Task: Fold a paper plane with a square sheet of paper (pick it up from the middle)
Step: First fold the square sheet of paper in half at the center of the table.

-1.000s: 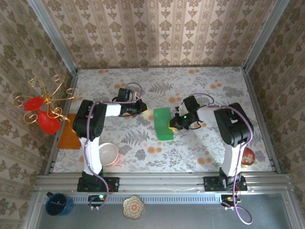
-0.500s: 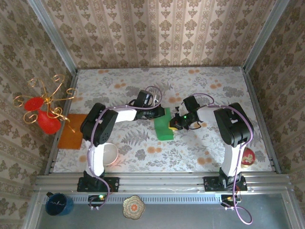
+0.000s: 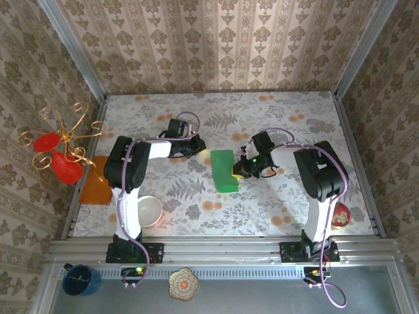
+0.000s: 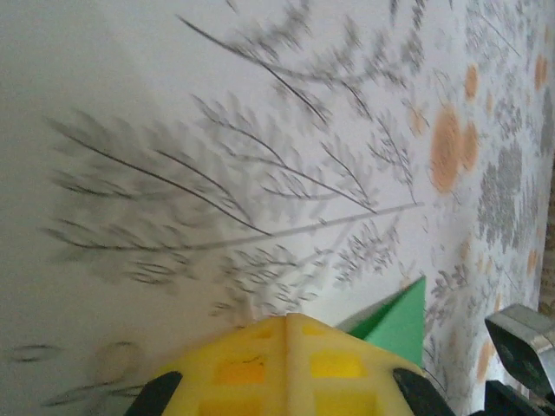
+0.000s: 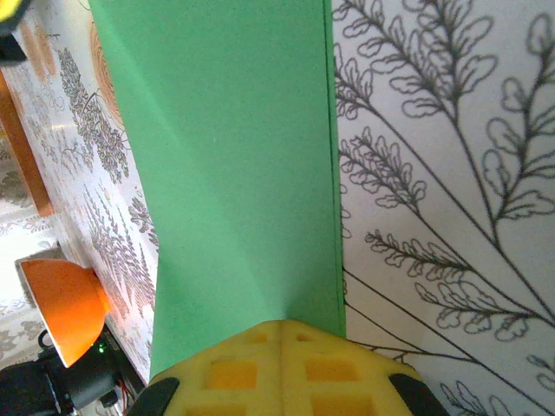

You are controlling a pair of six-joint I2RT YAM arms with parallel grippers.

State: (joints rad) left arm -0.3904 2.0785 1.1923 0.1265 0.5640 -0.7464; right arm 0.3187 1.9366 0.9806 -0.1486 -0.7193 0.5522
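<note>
Since half a second ago the left gripper [image 3: 194,145] has drawn back from the far left corner of the bright green sheet of paper [image 3: 224,171]. It now stands just to the left of that sheet and apart from it, at much the same spot it held a second ago. The right gripper [image 3: 241,169] and the sheet have not shifted over the same interval. The sheet lies near the middle of the floral-patterned table [image 3: 275,209], between the two grippers. It is folded into a long narrow rectangle whose long sides run from near to far. The right gripper sits at the sheet's right long edge. In the right wrist view its yellow pads [image 5: 217,373] are pressed together, and a crease in the green paper rises into the seam between them, so the paper is pinched there. In the left wrist view the left gripper's yellow pads [image 4: 234,368] are also closed against each other with nothing between them, close above the table. One green corner of the sheet shows just beyond them to the right. A flat orange paper sheet [image 3: 97,190] lies at the table's left edge, well apart from the green one. An orange bowl [image 5: 65,299] stands beside the left arm's base.
</note>
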